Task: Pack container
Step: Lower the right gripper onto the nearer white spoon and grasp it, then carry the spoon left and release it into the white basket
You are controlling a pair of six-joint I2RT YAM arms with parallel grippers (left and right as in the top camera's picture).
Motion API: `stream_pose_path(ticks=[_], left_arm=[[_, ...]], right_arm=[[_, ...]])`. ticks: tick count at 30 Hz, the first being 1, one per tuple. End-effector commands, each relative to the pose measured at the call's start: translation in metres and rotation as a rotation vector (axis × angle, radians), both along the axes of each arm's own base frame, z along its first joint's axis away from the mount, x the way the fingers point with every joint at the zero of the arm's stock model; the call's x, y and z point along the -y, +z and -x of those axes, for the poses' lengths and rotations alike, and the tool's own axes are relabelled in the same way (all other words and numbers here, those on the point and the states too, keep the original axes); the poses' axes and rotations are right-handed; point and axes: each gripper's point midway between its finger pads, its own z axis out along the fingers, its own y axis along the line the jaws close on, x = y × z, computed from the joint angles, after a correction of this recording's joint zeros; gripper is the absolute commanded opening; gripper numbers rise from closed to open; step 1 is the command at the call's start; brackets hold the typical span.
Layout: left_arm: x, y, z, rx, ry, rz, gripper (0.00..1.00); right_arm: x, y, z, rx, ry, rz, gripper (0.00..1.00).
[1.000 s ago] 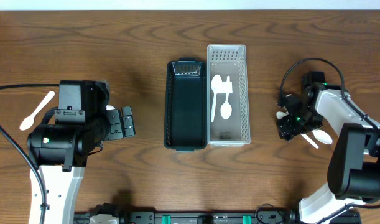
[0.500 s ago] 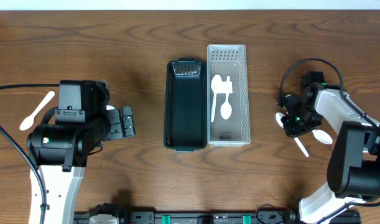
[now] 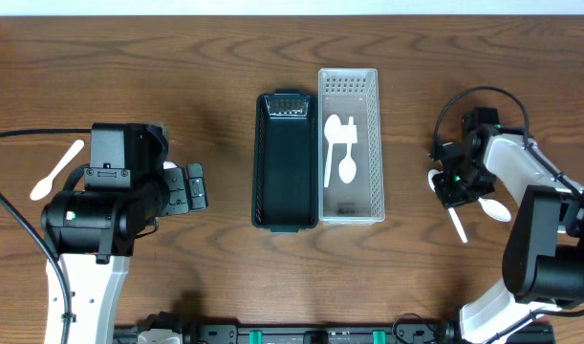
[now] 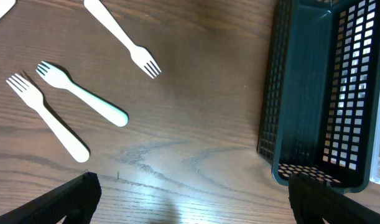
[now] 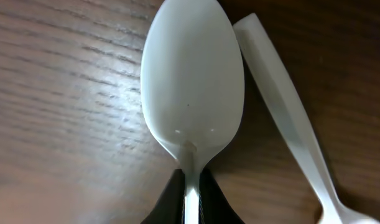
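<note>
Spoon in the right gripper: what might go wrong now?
The right gripper pinches the spoon only at its narrow neck, so it may swivel or slip when lifted. A second spoon lies right beside it and could get knocked. The white basket is narrow, so a tilted spoon may catch its rim.

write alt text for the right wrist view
The right gripper is shut on the neck of a white spoon, whose bowl points away from the camera over the wooden table. Another white utensil's handle lies beside it, on the right of the frame.
</note>
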Motion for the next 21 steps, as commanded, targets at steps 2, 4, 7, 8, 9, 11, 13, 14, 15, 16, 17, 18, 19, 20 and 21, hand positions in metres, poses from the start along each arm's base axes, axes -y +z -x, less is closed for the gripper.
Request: stream_pose_path(ticks=[2, 4, 7, 8, 9, 11, 13, 14, 15, 16, 17, 18, 19, 20, 21], left_arm=[[-0.002, 0.005, -0.001, 0.014, -0.010, -0.019, 0.98], [-0.002, 0.005, -0.001, 0.014, -0.010, -0.019, 0.98], [-0.002, 0.005, -0.001, 0.014, -0.010, -0.019, 0.98], [-0.002, 0.005, -0.001, 0.014, -0.010, -0.019, 0.98], [-0.002, 0.005, -0.001, 0.014, -0.010, -0.019, 0.98], [-0.002, 0.005, -0.001, 0.014, -0.010, -0.019, 0.98], [-0.002, 0.005, -0.001, 0.014, -0.010, -0.018, 0.98], [-0.002, 0.005, -0.001, 0.014, -0.010, -0.018, 0.98], [-0.002, 0.005, -0.001, 0.013, -0.010, -0.018, 0.98], [-0.002, 0.005, -0.001, 0.013, -0.010, -0.018, 0.98], [-0.002, 0.005, -0.001, 0.013, -0.011, -0.018, 0.98], [-0.002, 0.005, -0.001, 0.012, -0.011, -0.018, 0.98], [-0.002, 0.004, -0.001, 0.012, -0.010, -0.019, 0.98], [-0.002, 0.004, -0.001, 0.011, -0.011, -0.018, 0.98], [-0.002, 0.004, 0.000, 0.009, -0.010, -0.019, 0.98]], right_arm=[[-0.011, 0.042, -0.036, 0.086, -0.072, 0.008, 0.01], [-0.019, 0.071, -0.052, 0.125, -0.098, 0.008, 0.01], [-0.038, 0.123, -0.081, 0.227, -0.184, -0.006, 0.01], [-0.046, 0.139, -0.090, 0.264, -0.212, -0.015, 0.01], [-0.057, 0.160, -0.102, 0.318, -0.249, -0.033, 0.01], [-0.077, 0.187, -0.117, 0.398, -0.329, -0.075, 0.01], [-0.103, 0.211, -0.130, 0.471, -0.417, -0.138, 0.01], [-0.117, 0.218, -0.135, 0.495, -0.452, -0.169, 0.01], [-0.128, 0.221, -0.138, 0.511, -0.473, -0.195, 0.01], [-0.139, 0.222, -0.139, 0.517, -0.501, -0.217, 0.01], [-0.147, 0.218, -0.139, 0.509, -0.536, -0.225, 0.01], [-0.155, 0.213, -0.138, 0.495, -0.575, -0.228, 0.01], [-0.161, 0.206, -0.138, 0.481, -0.594, -0.223, 0.01], [-0.168, 0.197, -0.137, 0.464, -0.592, -0.213, 0.01], [-0.173, 0.188, -0.136, 0.445, -0.582, -0.204, 0.01]])
